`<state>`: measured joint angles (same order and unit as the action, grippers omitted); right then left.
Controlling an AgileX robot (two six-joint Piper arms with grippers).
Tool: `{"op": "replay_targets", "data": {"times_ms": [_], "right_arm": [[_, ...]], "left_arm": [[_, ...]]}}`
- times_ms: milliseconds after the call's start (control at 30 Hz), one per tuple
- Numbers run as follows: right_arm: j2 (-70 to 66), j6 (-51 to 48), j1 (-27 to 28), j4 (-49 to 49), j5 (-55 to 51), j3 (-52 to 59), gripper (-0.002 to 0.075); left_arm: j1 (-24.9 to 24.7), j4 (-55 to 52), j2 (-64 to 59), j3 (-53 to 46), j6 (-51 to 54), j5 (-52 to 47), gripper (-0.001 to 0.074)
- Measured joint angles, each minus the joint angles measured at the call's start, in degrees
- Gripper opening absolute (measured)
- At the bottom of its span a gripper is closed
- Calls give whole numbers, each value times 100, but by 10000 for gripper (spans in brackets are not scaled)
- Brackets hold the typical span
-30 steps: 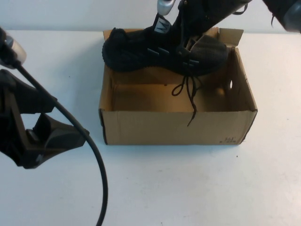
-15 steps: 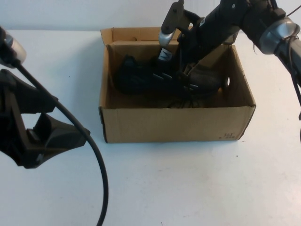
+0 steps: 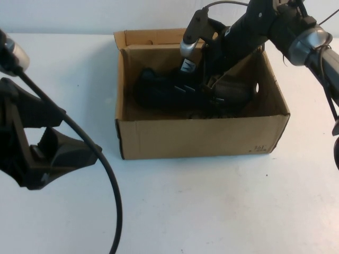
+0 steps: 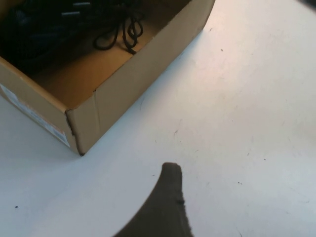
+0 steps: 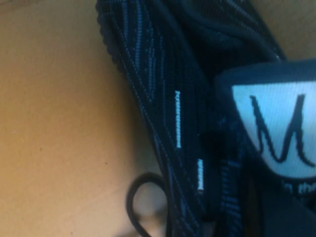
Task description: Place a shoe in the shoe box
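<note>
Now the shoe [image 3: 175, 92] sits down inside the box [image 3: 201, 138], toe toward the robot's right, heel toward the left, lying along the far half of the floor. It's all black knit, ribbed along the sole edge, with short pale stripes on its side and a white tongue label [image 5: 276, 126] carrying a dark letter M. Loose black laces [image 4: 118, 34] curl on the bare cardboard floor beside it.

The box is plain brown corrugated cardboard, rectangular, open on top, its flap lid [image 3: 151, 37] standing at the far side and a small round hole [image 3: 258, 88] in the right wall. A small pale sticker [image 4: 34, 116] runs along one outer wall near a corner.

Everything rests on a smooth white table [image 3: 222, 206], matte, with a few tiny dark specks; a pale wall runs behind it.

The right gripper [image 3: 204, 63] reaches down into the box from the far right, pinching the shoe at its tongue and collar. The left gripper [image 3: 50, 153] hovers over the table well left of the box, its dark fingers [image 3: 66, 151] spread apart around nothing; a black cable [image 3: 108, 180] loops past it.
</note>
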<state>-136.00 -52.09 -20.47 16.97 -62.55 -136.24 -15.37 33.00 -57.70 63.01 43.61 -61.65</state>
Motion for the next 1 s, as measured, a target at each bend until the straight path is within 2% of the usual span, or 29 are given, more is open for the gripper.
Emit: {"op": "replay_targets", "data": {"times_ms": [100, 200, 333, 400, 467, 533, 633, 733, 767, 833, 900, 967, 1000], "right_arm": [[-13, 35, 0, 8, 14, 0, 45], [-13, 212, 0, 23, 44, 0, 156], [29, 552, 0, 46, 127, 0, 363], [118, 731, 0, 46, 127, -14, 417], [283, 860, 0, 46, 113, -29, 433], [482, 929, 0, 46, 35, -94, 422], [931, 956, 0, 58, -118, -125, 349], [1513, 956, 0, 69, -315, -148, 192], [1743, 972, 0, 93, -403, -163, 131], [2226, 1108, 0, 183, -608, -167, 54], [2661, 1281, 0, 338, -807, -181, 16], [3115, 1519, 0, 506, -931, -215, -1], [3288, 1623, 0, 551, -957, -215, -6]], "left_arm": [[0, 9, 0, 0, -13, -33, 636], [0, 9, 0, 0, -13, -33, 638], [0, 9, 0, 0, -13, -113, 638], [0, 9, 0, 0, -13, -173, 638], [0, 9, 0, 0, -13, -250, 638], [0, 9, 0, 0, -13, -350, 633], [0, -87, 0, 0, -13, -549, 584], [0, -269, 69, 0, -25, -742, 456], [0, -322, 131, 0, -25, -771, 393], [0, -364, 324, 0, -25, -837, 270], [0, -362, 589, 0, -25, -903, 140], [0, -376, 868, 0, -25, -959, 64], [0, -376, 1032, 0, -25, -971, 57]]}}
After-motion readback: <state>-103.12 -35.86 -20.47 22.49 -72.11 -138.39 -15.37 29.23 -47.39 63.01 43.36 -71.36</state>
